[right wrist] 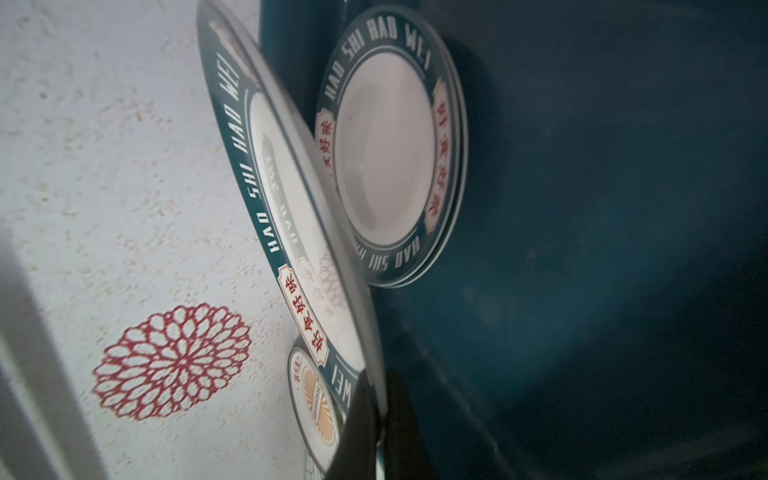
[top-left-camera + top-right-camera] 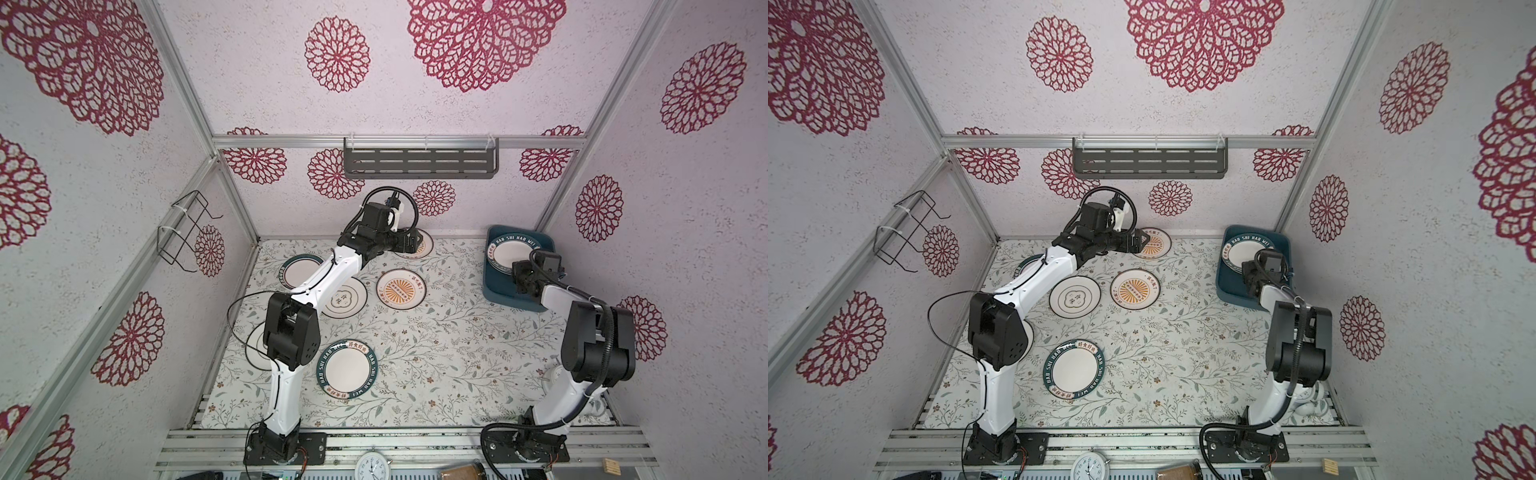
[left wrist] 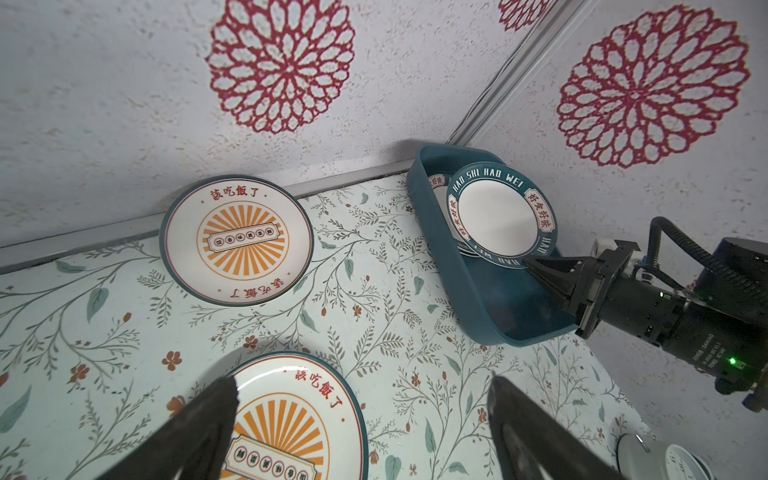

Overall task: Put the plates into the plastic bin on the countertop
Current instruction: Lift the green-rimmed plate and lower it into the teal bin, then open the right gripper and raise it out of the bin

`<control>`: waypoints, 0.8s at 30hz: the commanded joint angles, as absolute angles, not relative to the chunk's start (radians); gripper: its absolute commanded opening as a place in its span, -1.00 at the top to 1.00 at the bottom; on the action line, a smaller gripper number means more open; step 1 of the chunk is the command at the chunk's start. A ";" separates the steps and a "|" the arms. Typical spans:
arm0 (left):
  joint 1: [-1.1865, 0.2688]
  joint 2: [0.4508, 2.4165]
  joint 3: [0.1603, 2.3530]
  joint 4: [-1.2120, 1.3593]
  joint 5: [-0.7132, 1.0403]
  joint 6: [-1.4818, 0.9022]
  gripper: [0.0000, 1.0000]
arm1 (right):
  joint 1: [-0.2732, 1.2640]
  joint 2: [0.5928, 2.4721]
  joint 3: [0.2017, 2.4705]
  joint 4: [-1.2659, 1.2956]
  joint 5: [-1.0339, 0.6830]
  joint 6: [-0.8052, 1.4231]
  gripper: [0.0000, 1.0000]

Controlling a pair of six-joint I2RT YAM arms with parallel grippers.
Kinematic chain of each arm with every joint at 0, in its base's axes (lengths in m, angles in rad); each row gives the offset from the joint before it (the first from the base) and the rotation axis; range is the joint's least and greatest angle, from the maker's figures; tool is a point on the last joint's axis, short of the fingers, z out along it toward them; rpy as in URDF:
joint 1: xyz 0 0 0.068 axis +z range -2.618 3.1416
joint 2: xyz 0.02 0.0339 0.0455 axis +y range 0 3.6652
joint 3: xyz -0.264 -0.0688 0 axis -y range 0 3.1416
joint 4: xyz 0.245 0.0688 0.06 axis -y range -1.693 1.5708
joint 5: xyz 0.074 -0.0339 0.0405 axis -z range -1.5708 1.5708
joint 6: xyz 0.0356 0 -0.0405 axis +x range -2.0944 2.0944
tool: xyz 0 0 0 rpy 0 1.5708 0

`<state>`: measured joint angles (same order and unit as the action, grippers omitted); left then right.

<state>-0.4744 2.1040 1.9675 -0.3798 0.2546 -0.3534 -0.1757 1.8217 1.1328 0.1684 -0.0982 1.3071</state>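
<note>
Plate [image 3: 494, 216] hangs tilted from R pincer [image 3: 530, 262], pinched tight at its rim, so it can slide into bin [image 3: 511, 311] just below. L pincer [image 3: 361, 386] gapes wide over sun plate [image 3: 291, 428], ready 2 grab next.

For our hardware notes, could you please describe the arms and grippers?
The left arm and right arm pair white links with black joints. Thin black cable loops off the left; ribbed black hose follows the right. The left gripper and right gripper have black tapered fingers.
</note>
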 commanded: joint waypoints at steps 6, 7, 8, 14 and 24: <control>-0.411 2.133 2.002 -0.345 0.280 -0.429 -0.94 | -0.214 1.945 1.292 0.185 -0.117 1.276 1.00; -0.407 2.133 1.999 -0.340 0.278 -0.437 -0.94 | -0.215 1.967 1.314 0.184 -0.125 1.276 1.00; -0.403 2.132 1.995 -0.334 0.277 -0.443 -0.94 | -0.215 1.984 1.331 0.179 -0.128 1.275 1.00; -0.394 2.132 1.988 -0.324 0.266 -0.460 -0.94 | -0.214 2.063 1.409 0.163 -0.147 1.277 1.00; -0.390 2.125 1.977 -0.329 0.237 -0.468 -0.94 | -0.210 2.083 1.451 0.126 -0.163 1.262 0.43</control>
